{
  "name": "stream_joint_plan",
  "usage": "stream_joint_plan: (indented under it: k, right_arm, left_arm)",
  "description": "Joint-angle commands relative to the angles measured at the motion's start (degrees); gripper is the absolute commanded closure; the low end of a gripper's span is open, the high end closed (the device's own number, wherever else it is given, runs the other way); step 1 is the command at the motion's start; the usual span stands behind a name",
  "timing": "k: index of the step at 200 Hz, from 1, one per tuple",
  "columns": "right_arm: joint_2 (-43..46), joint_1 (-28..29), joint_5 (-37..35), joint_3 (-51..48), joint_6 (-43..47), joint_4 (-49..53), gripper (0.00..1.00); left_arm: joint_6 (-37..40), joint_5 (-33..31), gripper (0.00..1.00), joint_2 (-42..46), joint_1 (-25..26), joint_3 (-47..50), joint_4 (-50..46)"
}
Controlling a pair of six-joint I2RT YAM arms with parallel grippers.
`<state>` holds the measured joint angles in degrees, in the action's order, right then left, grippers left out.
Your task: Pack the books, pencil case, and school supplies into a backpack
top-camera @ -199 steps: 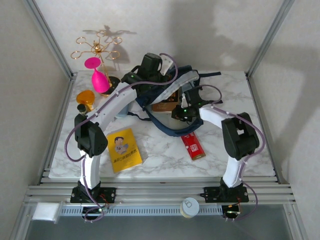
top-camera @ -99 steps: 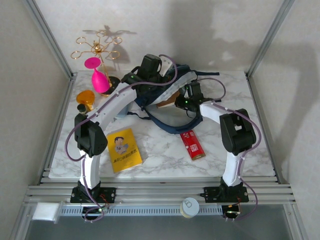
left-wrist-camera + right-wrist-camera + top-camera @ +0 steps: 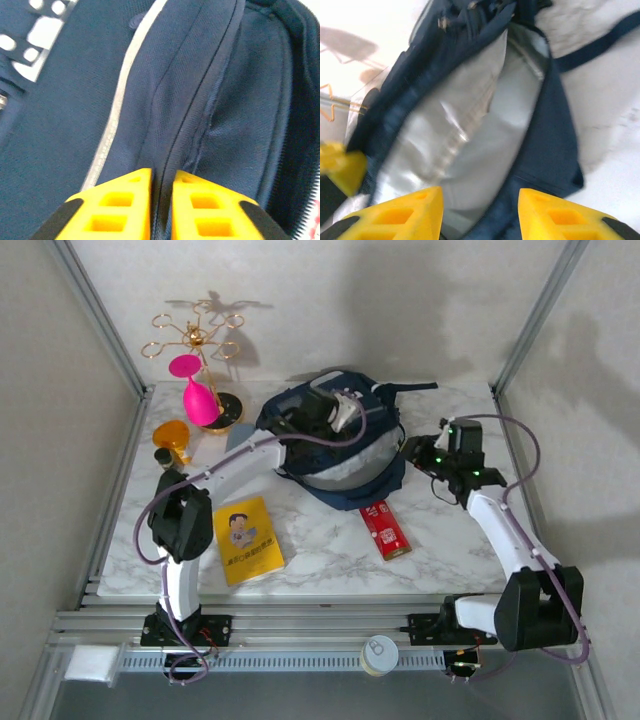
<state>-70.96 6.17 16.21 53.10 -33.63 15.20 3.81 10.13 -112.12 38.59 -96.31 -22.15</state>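
One red pack (image 3: 385,530) lengthwise roughly near-to-far, left pincer (image 3: 161,176) clamped on backpack (image 3: 225,100) seam, right pincer (image 3: 480,200) apart

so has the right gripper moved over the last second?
Yes. The right gripper has pulled rightward off the backpack, now right of the red pack.

Top view: from high behind the near edge of the white marble worktop (image 3: 450,550), looking down. Wrist views: close range, facing the navy fabric backpack (image 3: 380,435), shared by all three.
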Motion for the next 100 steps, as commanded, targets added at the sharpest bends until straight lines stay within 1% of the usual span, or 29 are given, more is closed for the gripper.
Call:
stream_joint_plan:
  k: [1,28,46,63,85,100]
  right_arm:
    - [2.1,-4.6,2.1,-2.7,-0.5,7.3,0.53]
    - [2.5,-8.3,4.9,-3.3,0.5,7.4,0.51]
    - [2.0,-10.9,8.8,-3.8,0.4,6.4,0.49]
    - [1.8,-13.1,11.4,-4.6,-0.1,5.2,0.46]
    - [0.8,-16.1,14.2,-5.4,-0.7,4.3,0.42]
    - [0.5,-18.2,16.3,-6.6,-1.5,3.1,0.40]
  left_arm:
    - [-4.4,-0.3,0.79,3.4,3.5,4.6,3.4]
    - [-10.2,-4.3,0.56,5.2,7.9,9.5,7.2]
    - [-10.1,-9.9,0.41,6.3,13.3,12.1,9.8]
    - [-10.3,-14.2,0.36,5.1,17.2,13.1,10.6]
    - [-12.5,-13.6,0.31,0.9,20.0,11.4,10.5]
    - [-12.0,-16.6,0.27,-2.4,22.0,8.5,9.1]
